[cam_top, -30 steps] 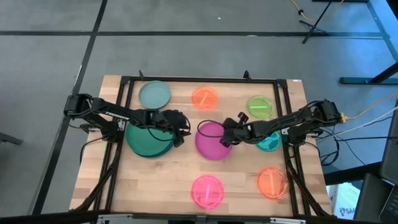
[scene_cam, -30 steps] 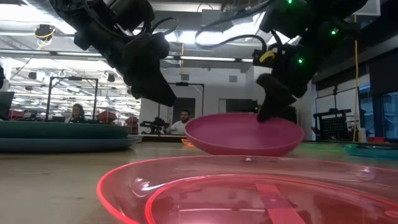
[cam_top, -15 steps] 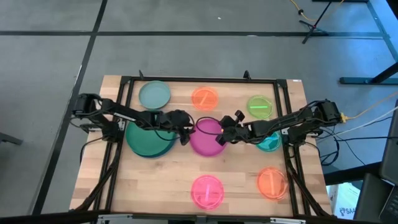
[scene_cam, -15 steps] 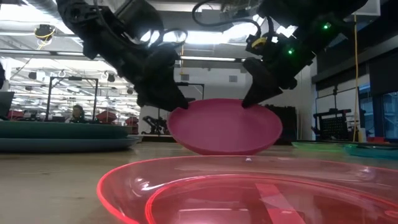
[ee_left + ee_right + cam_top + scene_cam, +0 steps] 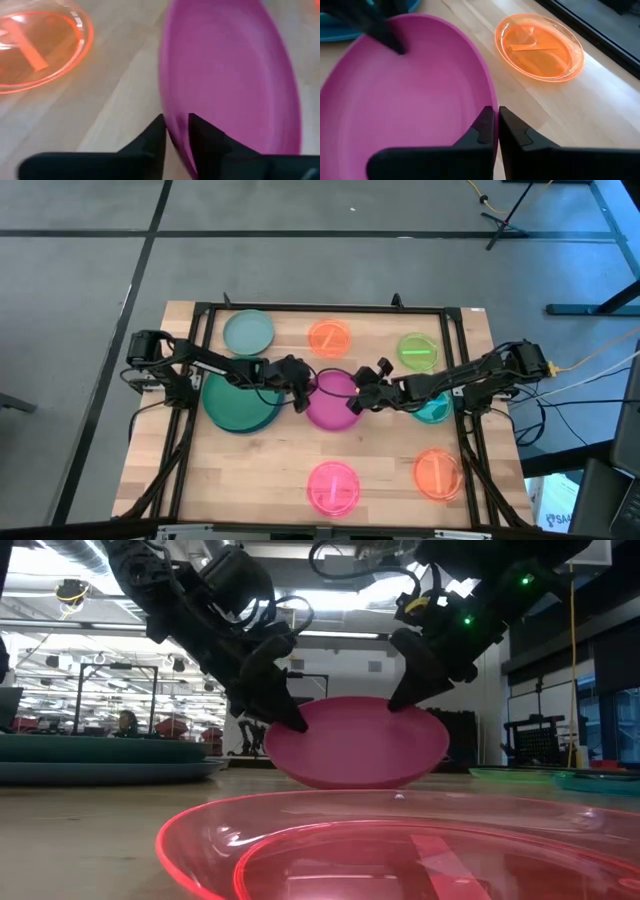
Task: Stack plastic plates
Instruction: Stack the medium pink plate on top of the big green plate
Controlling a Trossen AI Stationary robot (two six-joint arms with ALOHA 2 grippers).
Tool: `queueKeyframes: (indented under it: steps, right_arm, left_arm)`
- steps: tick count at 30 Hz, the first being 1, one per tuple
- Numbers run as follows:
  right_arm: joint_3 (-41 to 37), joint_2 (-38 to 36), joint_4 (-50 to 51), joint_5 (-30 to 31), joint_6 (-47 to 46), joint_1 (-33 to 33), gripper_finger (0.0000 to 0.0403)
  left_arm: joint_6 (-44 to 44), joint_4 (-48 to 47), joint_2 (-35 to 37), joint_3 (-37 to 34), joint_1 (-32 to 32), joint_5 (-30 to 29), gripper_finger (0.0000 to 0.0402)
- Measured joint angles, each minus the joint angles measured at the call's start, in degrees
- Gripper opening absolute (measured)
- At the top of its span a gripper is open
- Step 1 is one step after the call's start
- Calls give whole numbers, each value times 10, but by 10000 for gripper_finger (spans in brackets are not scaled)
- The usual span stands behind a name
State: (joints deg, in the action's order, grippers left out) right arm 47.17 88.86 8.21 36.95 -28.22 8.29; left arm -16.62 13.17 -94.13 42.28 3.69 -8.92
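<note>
A magenta plate sits mid-table between my two grippers. My left gripper is shut on its left rim, my right gripper on its right rim. To the left, a large green plate lies on top of a blue plate, partly under my left arm. Lying flat elsewhere are a pale teal plate, an orange plate and a lime plate at the far side, and a pink plate and another orange plate at the near side. A teal plate is half hidden under my right arm. My left gripper has the magenta plate's left rim between its two fingers, one above the rim and one below. The fingers slant down from the table's left. The plate's underside is low at the table top; whether it touches there, I cannot tell. My right gripper pinches the plate's right rim between its two fingers, one on the inner face and one outside. The fingers slant down from the table's right.
A black frame runs around the wooden table top. Bare wood shows between the magenta plate and the near pink plate, and at the near left corner. The room behind, with people far off, shows in the low view.
My right gripper has drawn the magenta plate a little toward the table's left. My left gripper has gone toward the table's right, from over the green plate's edge to the magenta plate's left rim, which now sits between its fingers.
</note>
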Motion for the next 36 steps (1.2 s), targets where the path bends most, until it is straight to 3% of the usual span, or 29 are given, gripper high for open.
queueKeyframes:
  steps: [5,10,14,17,23,31,36]
  right_arm:
    - [0,0,-9,0,2,1,28]
    - [1,-23,-3,-12,16,1,83]
    - [1,-82,25,-57,15,7,122]
    - [1,-122,40,-55,17,35,138]
    - [0,-146,48,46,35,100,147]
    - [0,-146,45,50,43,108,147]
    - [0,-146,44,49,42,108,147]
  left_arm:
    - [-6,7,1,0,5,-20,15]
    - [5,15,8,2,5,-13,12]
    - [24,-1,38,2,4,-9,12]
    - [35,-40,77,2,4,10,12]
    - [60,-230,182,17,4,50,12]
    - [55,-500,315,101,9,20,13]
    - [48,-683,372,146,30,-30,13]
